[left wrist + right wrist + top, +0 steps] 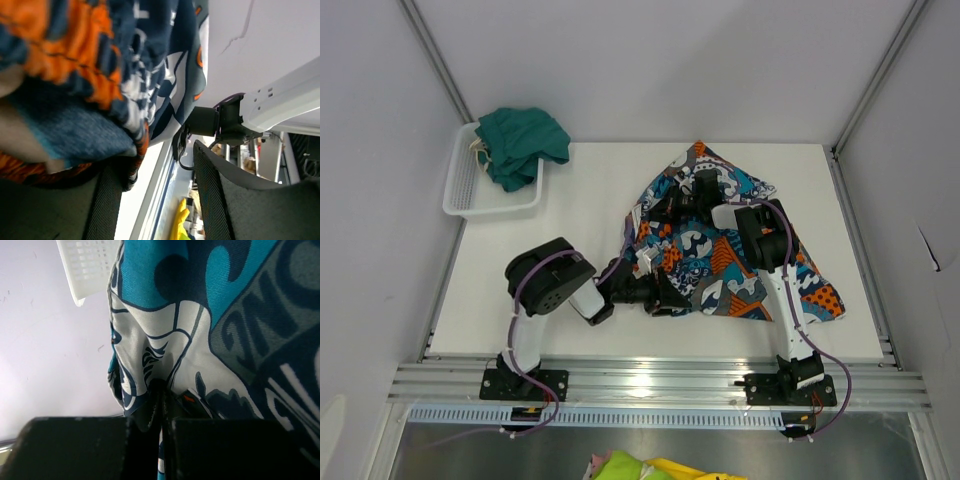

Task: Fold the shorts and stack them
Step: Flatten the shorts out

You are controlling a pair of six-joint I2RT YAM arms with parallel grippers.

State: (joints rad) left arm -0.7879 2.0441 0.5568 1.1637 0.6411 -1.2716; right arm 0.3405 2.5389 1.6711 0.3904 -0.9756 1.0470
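**Shorts, two pairs.**
- Patchwork shorts (720,240), orange, teal, white and grey print: one pair. They lie rumpled and unfolded on the white table (570,230), right of centre, with one corner reaching toward the near right edge.
- Teal-green shorts (523,140), plain: one pair. They are heaped in the basket (470,200) and spill over its far and right rims, well apart from the first pair.

**Grippers, two.**
- Right gripper (162,407): clenched on a fold of the patchwork shorts, toward their left side. The cloth is pinched between its black fingers.
- Left gripper (157,200): released, jaws spread apart, at the near left hem of the patchwork shorts. The print cloth drapes against one finger (107,200).

**Surroundings.**
- Basket, white plastic mesh: one, at the table's far left corner.
- Arms: both reach over the patchwork shorts and hide part of their middle.
- Rail (650,380): one, along the near edge, carrying both arm bases.
- Yellow-green cloth (630,468): one bundle below the table front, partly cut off.
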